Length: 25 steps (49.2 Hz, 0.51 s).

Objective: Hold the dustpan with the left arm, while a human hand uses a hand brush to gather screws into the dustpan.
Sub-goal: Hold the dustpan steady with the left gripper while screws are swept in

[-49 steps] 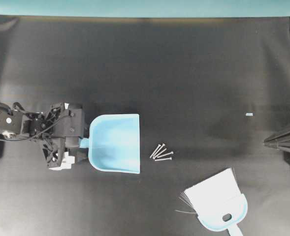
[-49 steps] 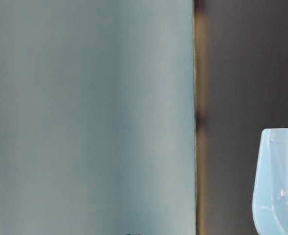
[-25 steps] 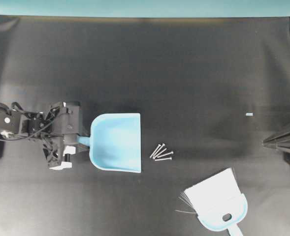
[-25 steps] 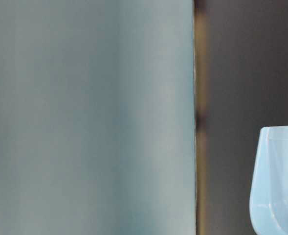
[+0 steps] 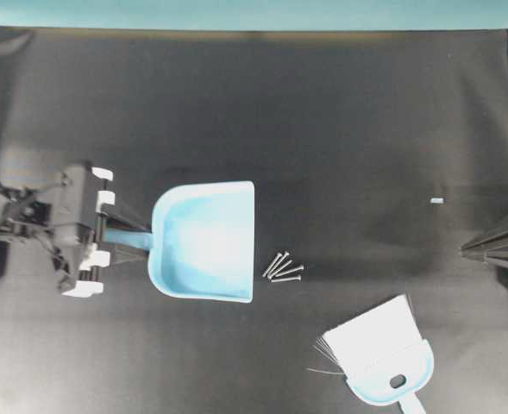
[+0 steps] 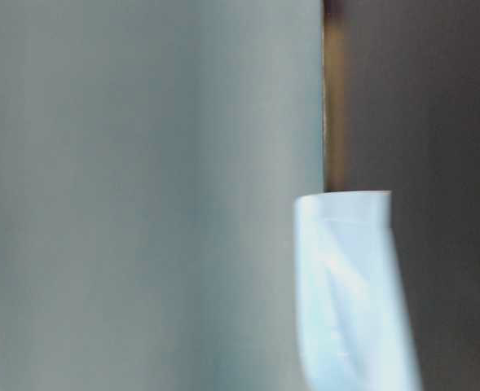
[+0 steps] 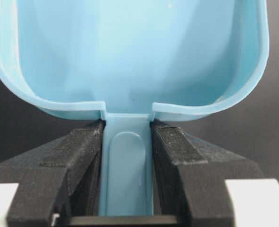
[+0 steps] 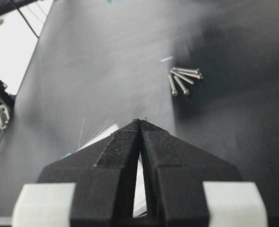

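Left gripper [image 7: 127, 175] is clamped on the short handle of the dustpan [image 5: 206, 241], whose straight front edge faces the screws [image 5: 283, 267] lying just beside it. Hand brush [image 5: 383, 358] lies untouched nearby; no human hand in view. Right gripper [image 8: 140, 142] is closed and empty. Risk: the pan appears tilted, and brush pressure could twist it in the narrow grip.

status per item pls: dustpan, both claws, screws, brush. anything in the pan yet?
dustpan: held by its handle, nothing inside
left claw: shut on the dustpan handle
right claw: shut, holding nothing
screws: loose cluster on the table, just past the dustpan's front edge, unswept
hand brush: lying on the table, nobody holding it
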Each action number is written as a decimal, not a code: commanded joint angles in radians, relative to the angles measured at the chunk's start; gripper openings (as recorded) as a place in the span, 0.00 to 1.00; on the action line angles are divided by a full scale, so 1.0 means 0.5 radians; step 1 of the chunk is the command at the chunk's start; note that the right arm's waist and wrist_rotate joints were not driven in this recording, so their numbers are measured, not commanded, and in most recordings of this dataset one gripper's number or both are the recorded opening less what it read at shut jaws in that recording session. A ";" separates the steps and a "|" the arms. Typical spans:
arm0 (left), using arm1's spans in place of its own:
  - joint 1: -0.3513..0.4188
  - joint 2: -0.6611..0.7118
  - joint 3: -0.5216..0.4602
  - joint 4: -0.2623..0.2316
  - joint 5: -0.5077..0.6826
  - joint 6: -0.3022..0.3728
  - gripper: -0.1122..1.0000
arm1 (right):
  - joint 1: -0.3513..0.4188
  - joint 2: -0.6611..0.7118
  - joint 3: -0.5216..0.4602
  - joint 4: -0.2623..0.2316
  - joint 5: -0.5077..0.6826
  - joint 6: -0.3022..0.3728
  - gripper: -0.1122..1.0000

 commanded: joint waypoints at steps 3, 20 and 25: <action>0.006 -0.086 -0.055 0.006 0.245 -0.028 0.38 | 0.000 0.006 -0.009 -0.006 -0.018 0.000 0.10; -0.067 0.245 -0.181 0.006 0.347 0.009 0.38 | 0.000 0.006 -0.009 -0.006 -0.018 0.000 0.10; -0.080 0.350 -0.230 0.006 0.426 0.012 0.38 | 0.000 0.003 -0.009 -0.006 -0.018 0.000 0.10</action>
